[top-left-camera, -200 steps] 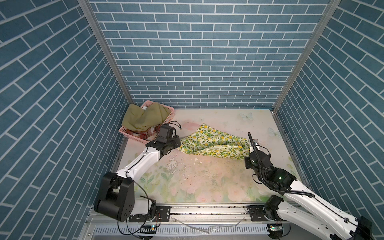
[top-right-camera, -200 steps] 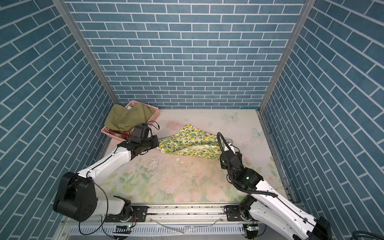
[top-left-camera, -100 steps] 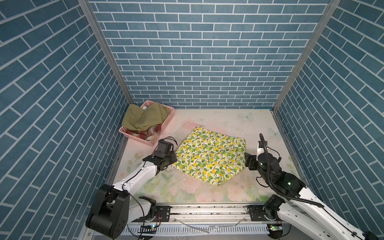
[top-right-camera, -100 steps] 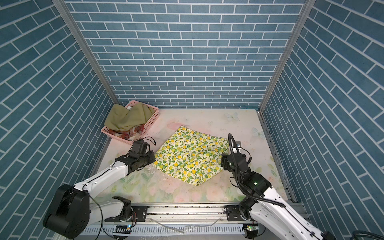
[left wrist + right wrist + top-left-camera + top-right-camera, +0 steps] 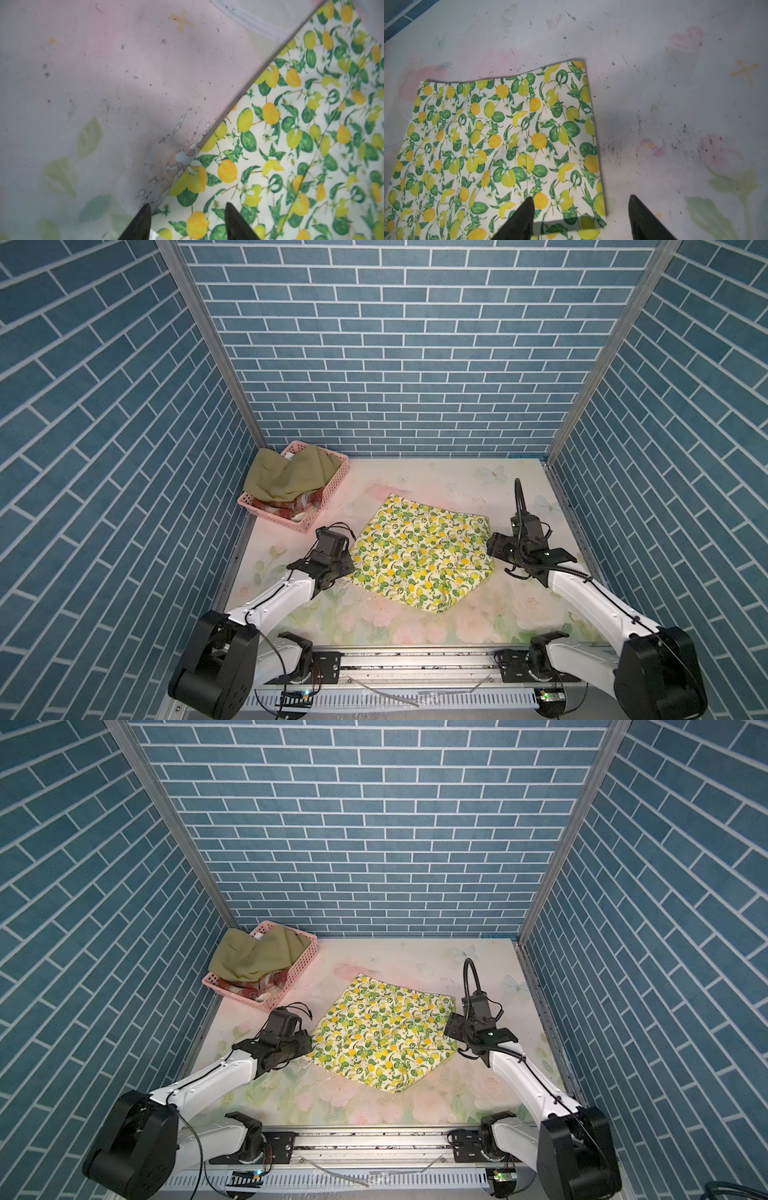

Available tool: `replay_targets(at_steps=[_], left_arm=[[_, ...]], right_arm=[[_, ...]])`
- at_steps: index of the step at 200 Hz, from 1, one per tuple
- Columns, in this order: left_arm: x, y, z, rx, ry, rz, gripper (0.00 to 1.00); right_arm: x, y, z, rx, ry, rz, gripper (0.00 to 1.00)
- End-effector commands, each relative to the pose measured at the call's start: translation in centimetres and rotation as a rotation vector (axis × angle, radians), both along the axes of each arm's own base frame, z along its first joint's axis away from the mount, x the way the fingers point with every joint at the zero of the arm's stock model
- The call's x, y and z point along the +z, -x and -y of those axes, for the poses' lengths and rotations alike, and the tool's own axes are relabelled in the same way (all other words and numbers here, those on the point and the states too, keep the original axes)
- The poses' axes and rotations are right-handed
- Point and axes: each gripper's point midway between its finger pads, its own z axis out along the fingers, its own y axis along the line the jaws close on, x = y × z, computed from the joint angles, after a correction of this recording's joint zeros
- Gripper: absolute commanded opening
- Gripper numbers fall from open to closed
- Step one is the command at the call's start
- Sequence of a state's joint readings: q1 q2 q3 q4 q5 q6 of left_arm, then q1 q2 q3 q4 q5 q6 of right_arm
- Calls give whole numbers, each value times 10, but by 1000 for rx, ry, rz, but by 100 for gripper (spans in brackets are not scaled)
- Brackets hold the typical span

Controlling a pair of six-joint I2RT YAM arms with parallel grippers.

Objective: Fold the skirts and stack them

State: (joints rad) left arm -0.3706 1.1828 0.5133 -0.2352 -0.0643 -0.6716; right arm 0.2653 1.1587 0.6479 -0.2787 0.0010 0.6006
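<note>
Lying unfolded, the lemon-print skirt (image 5: pixel 419 556) covers the centre of the table (image 5: pixel 436 481); olive skirt (image 5: pixel 286 479) and plaid skirt (image 5: pixel 289 508) wait in the pink basket (image 5: pixel 330 491) at 10 o'clock, nothing stacked. Left gripper (image 5: pixel 187 204) at its 9 o'clock edge, right gripper (image 5: pixel 581 197) at 3 o'clock, both spread, gripping nothing

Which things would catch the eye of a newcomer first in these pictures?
The lemon-print skirt lies spread out in the middle of the table, with the left claw and the right claw open at its sides. In the back left corner, a pink basket holds the olive green skirt.
</note>
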Motion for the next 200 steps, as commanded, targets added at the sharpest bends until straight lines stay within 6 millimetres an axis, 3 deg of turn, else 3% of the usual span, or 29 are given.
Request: replay_targets(at_steps=[1, 25, 45, 89, 114, 200], left_arm=[[40, -18, 3, -36, -79, 106, 71], [76, -42, 12, -78, -144, 176, 78], [81, -63, 28, -135, -186, 162, 80], [51, -113, 71, -249, -197, 55, 82], [44, -142, 90, -293, -203, 35, 82], [-2, -229, 129, -371, -164, -56, 83]], right_arm=[[18, -34, -11, 10, -125, 58, 70], [6, -55, -7, 6, -160, 44, 70], [-6, -72, -3, 2, -170, 28, 70], [-21, -103, 1, 18, -188, 18, 69], [-32, -117, 3, 26, -195, -7, 69], [-54, -160, -10, 85, -248, -39, 66]])
